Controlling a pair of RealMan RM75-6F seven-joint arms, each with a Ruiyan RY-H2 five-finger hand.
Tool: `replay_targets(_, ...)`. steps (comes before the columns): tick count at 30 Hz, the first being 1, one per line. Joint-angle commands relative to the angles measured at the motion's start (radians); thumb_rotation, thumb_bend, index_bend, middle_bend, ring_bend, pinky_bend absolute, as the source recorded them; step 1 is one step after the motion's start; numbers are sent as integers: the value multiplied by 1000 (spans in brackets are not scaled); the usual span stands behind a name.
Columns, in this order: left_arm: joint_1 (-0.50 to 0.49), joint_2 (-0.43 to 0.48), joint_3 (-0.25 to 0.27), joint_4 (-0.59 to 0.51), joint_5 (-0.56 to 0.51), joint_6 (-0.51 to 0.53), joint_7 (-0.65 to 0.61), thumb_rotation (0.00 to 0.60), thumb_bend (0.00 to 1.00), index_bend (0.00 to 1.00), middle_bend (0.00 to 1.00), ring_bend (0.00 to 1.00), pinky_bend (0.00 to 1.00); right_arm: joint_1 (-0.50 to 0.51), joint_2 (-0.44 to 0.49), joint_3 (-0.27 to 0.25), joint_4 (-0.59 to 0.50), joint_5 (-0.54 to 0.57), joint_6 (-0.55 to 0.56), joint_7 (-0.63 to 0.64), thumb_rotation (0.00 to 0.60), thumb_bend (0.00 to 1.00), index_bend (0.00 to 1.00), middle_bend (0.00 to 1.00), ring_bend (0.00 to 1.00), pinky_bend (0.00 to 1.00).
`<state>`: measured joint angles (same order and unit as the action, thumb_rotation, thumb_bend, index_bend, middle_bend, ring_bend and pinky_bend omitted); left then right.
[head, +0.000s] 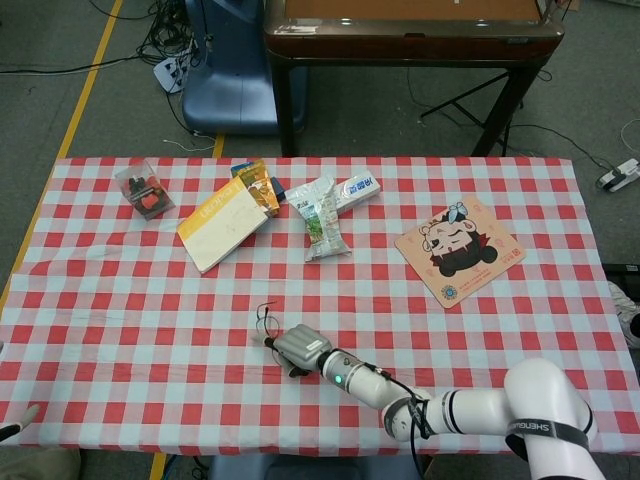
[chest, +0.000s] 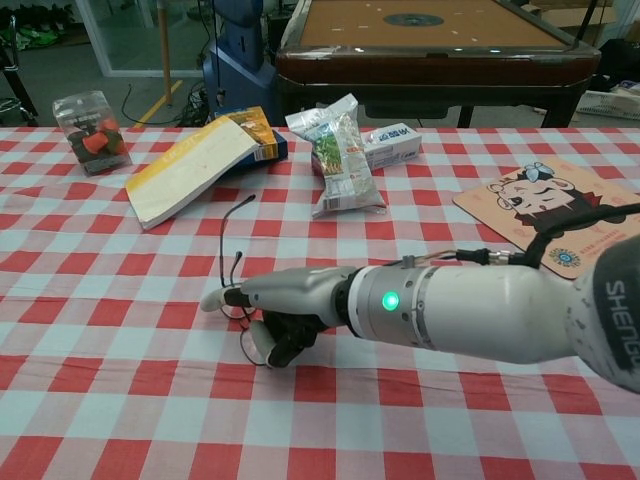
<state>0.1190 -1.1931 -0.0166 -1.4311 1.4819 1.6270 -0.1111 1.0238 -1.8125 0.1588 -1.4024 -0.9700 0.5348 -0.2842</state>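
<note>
Thin black wire-frame glasses (chest: 238, 262) are pinched in my right hand (chest: 285, 306), resting on the red-and-white checked tablecloth (chest: 120, 300). Their temples stick up and away from me, and one lens shows under the fingers. In the head view the glasses (head: 266, 322) show just left of my right hand (head: 300, 349), near the table's front middle. A pale tip (head: 18, 421) at the lower left edge may be my left hand; its state cannot be read.
At the back lie a yellow-and-white book (head: 225, 225), an orange snack packet (head: 258, 185), a green-and-white snack bag (head: 322, 215), a toothpaste box (head: 358, 190) and a clear box with red contents (head: 143, 192). A cartoon mouse pad (head: 458, 250) lies right. A mahjong table (chest: 430, 40) stands behind.
</note>
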Motion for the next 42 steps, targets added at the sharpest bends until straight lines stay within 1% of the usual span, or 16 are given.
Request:
replay_targets(1,1,-1,0,3,-1,0,-4,600,164,0,0,0,0,17,-5,-10,6,27,5,-12,600,869,0,1000,1000,978)
replay_targets(3,2,-1,0,6,-1,-1,-7,600,165,0,0,0,0,24,-1,-17,0,39,14,-19,600,869,0,1000,1000,978)
replay_targets(6,4,-2,-1,10,-3,1,-12,600,165,0,0,0,0,14,19,-21,-37,27,50,-19,600,868,0,1000,1000,978)
replay_targets(10,5,-1,-1,14,-3,1,-16,600,164,0,0,0,0,-24,85,-28,-121,-26,116,2,600,869,0,1000,1000,978)
replay_targets(14,2,-3,0,13,2,-2,-13,600,164,0,0,0,0,-48,146,-31,-159,-65,146,23,600,869,0,1000,1000,978)
replay_targets(17,0,-5,1,8,9,-1,-9,600,164,0,0,0,0,-45,170,-41,-147,-67,152,1,600,869,0,1000,1000,978)
replay_targets(20,-2,-5,0,5,11,-2,-6,600,164,0,0,0,0,-39,172,-44,-135,-46,148,-9,600,869,0,1000,1000,978)
replay_targets(26,-1,0,-1,0,10,2,-3,600,164,0,0,0,0,-26,149,-30,-111,-28,139,6,600,869,0,1000,1000,978)
replay_targets(30,4,2,-1,3,5,3,-9,600,164,0,0,0,0,-25,153,-15,-112,-26,155,17,600,869,0,1000,1000,978)
replay_targets(32,5,1,-2,8,1,1,-13,600,164,0,0,0,0,-21,171,-16,-116,-6,150,5,600,869,0,1000,1000,978)
replay_targets(35,5,-1,-1,15,0,-3,-18,600,164,0,0,0,0,-16,186,-13,-112,39,174,-26,600,869,0,1000,1000,978)
replay_targets(39,2,-4,-1,17,5,-4,-20,600,164,0,0,0,0,-7,159,19,-87,76,208,-28,600,869,0,1000,1000,978)
replay_targets(42,3,-4,-2,17,4,-2,-20,600,164,0,0,0,0,2,130,41,-63,67,213,-7,600,869,0,1000,1000,978)
